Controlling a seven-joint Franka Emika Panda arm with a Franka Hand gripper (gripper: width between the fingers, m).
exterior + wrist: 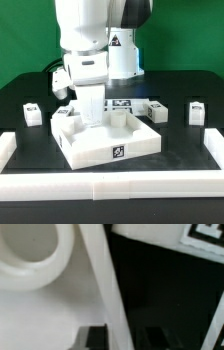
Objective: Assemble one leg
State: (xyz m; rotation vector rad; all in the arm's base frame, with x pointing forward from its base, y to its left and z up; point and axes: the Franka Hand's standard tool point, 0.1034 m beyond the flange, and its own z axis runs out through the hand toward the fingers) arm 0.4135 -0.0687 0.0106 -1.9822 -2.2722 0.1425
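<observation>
Legs sit loose on the black table [25, 135], none of them in my pincer [90, 118]. Taking the exterior view as a dial centred on the white panel [140, 140], the outermost leg [32, 113] stands at nine o'clock, well apart from the panel. A nearer leg [62, 117] sits just beside the panel's ten o'clock corner. My pincer is down on the panel itself, at about eleven o'clock from its middle. The wrist view shows my fingertips [95, 336] on either side of the panel's raised edge, with a round socket [30, 252] on one side and bare table on the other. Whether I am clenched on that edge or only straddling it, I cannot tell. I judge this hold is meant to shift or steady the panel so that a socket is ready for a leg. The marker board [122, 103] lies at twelve to one o'clock, behind the panel. A third leg [157, 110] sits near the two o'clock corner, and a fourth leg [196, 110] at three o'clock, well apart. A white rail [110, 185] closes the six o'clock side, near the panel's front edge, so there is little room there. The table lies more open toward nine and three.
</observation>
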